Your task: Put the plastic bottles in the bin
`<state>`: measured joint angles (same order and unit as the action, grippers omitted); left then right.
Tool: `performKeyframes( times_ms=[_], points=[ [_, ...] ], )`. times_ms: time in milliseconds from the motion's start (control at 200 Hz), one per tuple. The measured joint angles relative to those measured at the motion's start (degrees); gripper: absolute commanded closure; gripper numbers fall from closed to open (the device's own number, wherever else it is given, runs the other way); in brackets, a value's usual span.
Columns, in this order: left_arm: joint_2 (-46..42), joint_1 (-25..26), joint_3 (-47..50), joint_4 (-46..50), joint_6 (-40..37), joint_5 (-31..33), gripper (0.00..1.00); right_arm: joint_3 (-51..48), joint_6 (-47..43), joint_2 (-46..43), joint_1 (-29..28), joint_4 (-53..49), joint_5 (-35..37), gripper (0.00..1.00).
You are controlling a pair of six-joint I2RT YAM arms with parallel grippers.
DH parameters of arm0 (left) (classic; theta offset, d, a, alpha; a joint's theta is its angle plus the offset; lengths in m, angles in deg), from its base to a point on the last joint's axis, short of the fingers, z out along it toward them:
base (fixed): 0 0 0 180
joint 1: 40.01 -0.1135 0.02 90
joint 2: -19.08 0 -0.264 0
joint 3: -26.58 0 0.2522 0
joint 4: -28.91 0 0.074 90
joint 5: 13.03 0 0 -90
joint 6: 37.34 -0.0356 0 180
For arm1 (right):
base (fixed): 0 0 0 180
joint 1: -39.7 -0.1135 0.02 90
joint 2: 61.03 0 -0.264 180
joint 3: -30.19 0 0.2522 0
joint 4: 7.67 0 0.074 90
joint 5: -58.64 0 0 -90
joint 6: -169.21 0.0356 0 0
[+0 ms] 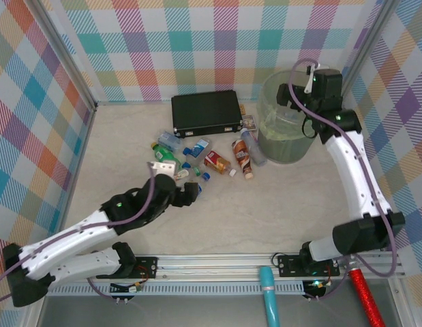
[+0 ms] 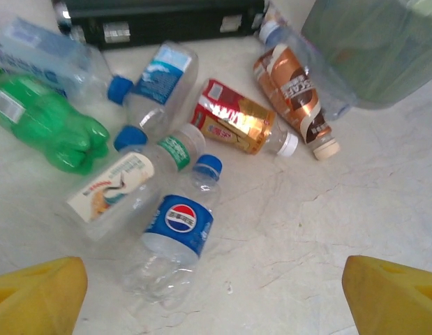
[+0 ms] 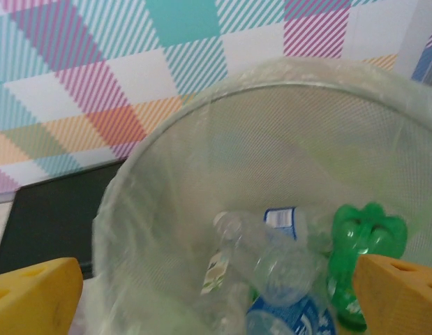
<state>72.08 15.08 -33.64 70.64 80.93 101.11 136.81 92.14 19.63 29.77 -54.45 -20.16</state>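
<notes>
Several plastic bottles (image 1: 216, 161) lie in a heap on the table in front of the black case. The left wrist view shows a clear one with a blue label (image 2: 177, 230), a white-labelled one (image 2: 121, 187), a green one (image 2: 45, 125), a red-gold one (image 2: 233, 124) and a brown one (image 2: 292, 94). My left gripper (image 1: 190, 193) (image 2: 216, 307) is open well above the table, touching nothing. My right gripper (image 1: 289, 95) (image 3: 216, 307) hangs open over the bin (image 1: 282, 146) (image 3: 271, 139). Inside lie several clear bottles (image 3: 278, 258) and a green bottle (image 3: 355, 244).
A flat black case (image 1: 206, 112) (image 2: 160, 17) lies behind the heap, left of the bin. Checked walls close in the table at the back and both sides. A metal rail (image 1: 231, 262) runs along the near edge. Bare tabletop (image 1: 279, 204) lies between heap and rail.
</notes>
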Motion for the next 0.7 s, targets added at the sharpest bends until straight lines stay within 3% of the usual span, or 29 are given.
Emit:
performKeyframes(
  times_ms=[245,320,700],
  points=[
    [17.7,0.0,-3.5,-7.8,8.3,-3.4,0.18,-16.3,4.2,-15.1,-0.6,2.1,-2.5,0.01],
    [22.9,0.2,-5.1,-10.6,10.8,-4.2,0.25,-20.2,4.9,-18.7,-0.6,2.1,-4.0,0.01],
    [46.2,2.8,-19.3,-15.3,19.3,-5.0,0.34,-34.5,7.7,-32.6,-0.6,1.7,-11.6,0.01]
  ],
)
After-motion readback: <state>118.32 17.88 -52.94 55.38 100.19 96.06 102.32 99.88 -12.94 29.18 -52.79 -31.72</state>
